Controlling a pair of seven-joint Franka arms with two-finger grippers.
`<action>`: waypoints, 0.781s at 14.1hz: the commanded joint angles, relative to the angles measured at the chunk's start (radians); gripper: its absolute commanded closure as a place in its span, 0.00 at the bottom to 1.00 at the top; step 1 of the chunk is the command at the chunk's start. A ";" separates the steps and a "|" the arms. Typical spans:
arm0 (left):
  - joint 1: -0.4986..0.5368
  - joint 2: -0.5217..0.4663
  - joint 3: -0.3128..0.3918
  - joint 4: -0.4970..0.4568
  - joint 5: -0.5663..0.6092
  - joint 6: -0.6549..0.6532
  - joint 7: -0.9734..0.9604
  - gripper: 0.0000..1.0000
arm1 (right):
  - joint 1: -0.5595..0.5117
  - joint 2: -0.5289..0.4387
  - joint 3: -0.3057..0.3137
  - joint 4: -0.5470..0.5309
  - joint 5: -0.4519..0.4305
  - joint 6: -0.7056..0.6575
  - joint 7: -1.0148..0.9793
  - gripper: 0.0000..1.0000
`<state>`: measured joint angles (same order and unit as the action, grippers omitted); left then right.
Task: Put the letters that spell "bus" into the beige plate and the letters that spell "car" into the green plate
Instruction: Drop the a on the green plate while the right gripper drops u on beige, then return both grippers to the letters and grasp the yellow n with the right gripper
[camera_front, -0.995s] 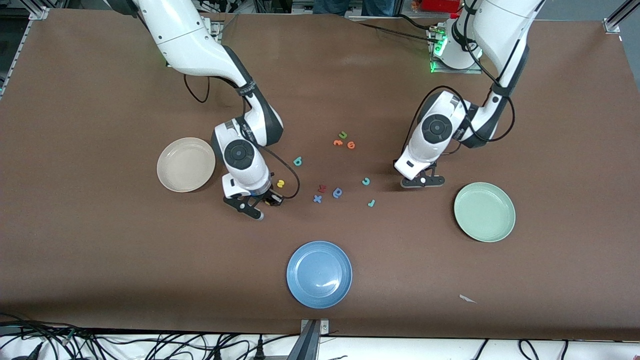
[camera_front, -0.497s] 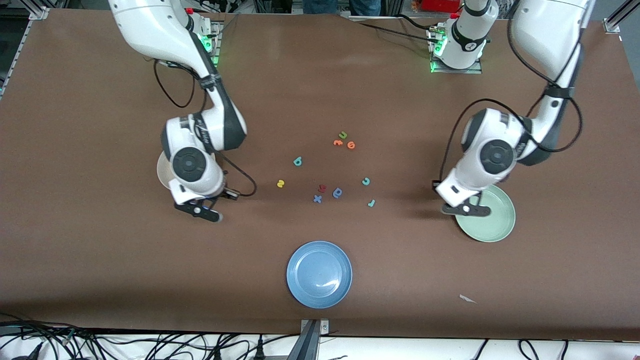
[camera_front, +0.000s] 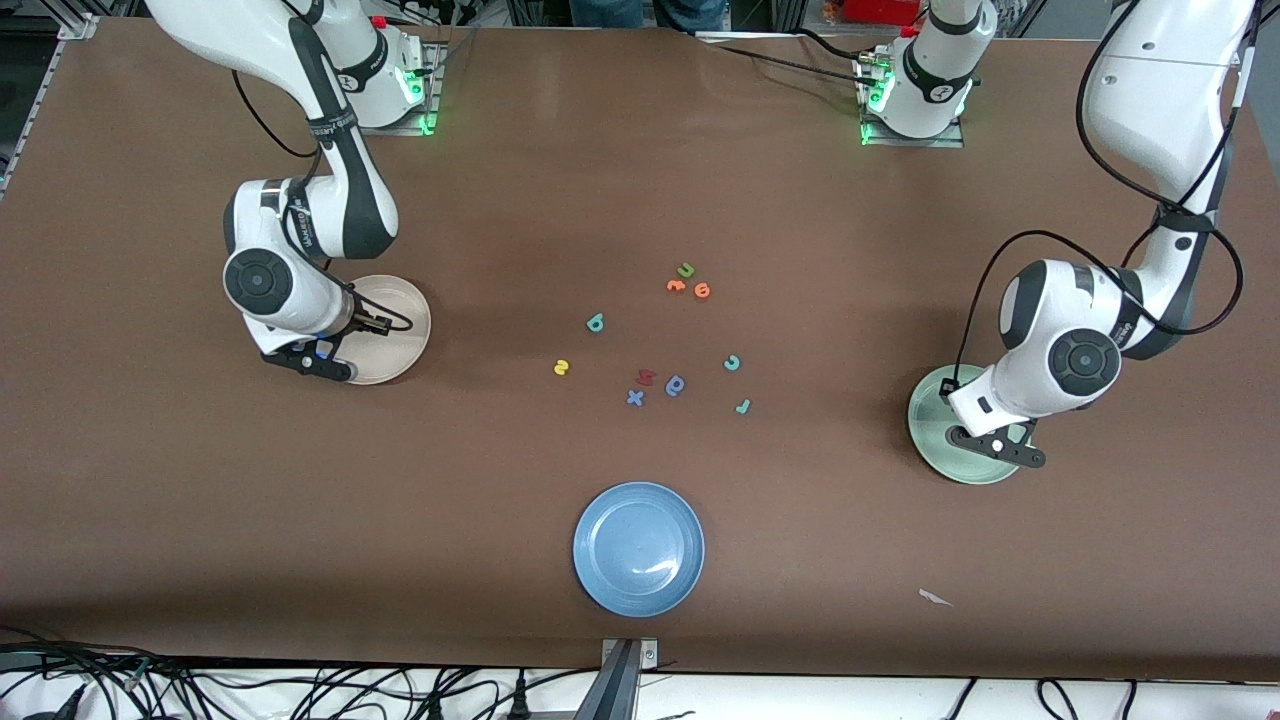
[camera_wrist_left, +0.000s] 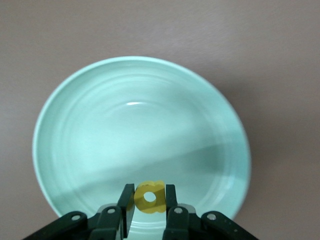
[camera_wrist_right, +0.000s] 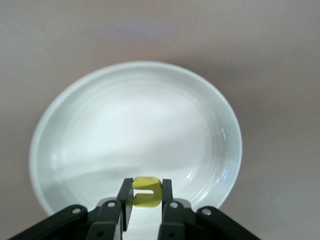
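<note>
My left gripper (camera_front: 995, 447) hangs over the green plate (camera_front: 935, 430), shut on a yellow "a" (camera_wrist_left: 159, 190) above the plate's bowl (camera_wrist_left: 140, 130). My right gripper (camera_front: 308, 362) hangs over the beige plate (camera_front: 395, 320), shut on a yellow "u" (camera_wrist_right: 152, 201) above that plate's bowl (camera_wrist_right: 135, 125). Both plates look empty in the wrist views. Mid-table lie a teal "b" (camera_front: 595, 322), a yellow "s" (camera_front: 561, 368), a teal "c" (camera_front: 732, 363) and a teal "r" (camera_front: 742, 406).
Other loose letters lie mid-table: a green one (camera_front: 685, 270), two orange (camera_front: 676, 287), a red (camera_front: 644, 378), a blue "a"-like one (camera_front: 675, 386) and a blue "x" (camera_front: 634, 398). A blue plate (camera_front: 639, 548) sits nearest the front camera. A paper scrap (camera_front: 935, 598) lies near the front edge.
Both arms swung outward from the letters at mid-table. The right gripper went from beside the yellow "s" to over the beige plate, the left gripper to over the green plate.
</note>
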<state>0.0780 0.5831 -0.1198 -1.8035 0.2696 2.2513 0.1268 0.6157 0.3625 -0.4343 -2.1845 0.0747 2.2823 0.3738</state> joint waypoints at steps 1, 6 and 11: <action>0.003 0.031 -0.015 0.075 0.024 -0.021 0.024 0.00 | 0.007 -0.019 0.003 -0.084 -0.001 0.086 -0.015 0.39; -0.075 0.024 -0.028 0.121 -0.311 -0.022 -0.120 0.00 | 0.007 -0.034 0.006 -0.034 -0.001 0.045 -0.010 0.00; -0.240 0.037 -0.028 0.119 -0.320 0.022 -0.444 0.00 | 0.041 0.041 0.092 0.199 0.008 -0.037 0.225 0.00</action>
<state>-0.1164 0.6103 -0.1587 -1.7028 -0.0224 2.2578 -0.2496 0.6330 0.3521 -0.3801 -2.0794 0.0763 2.2783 0.4848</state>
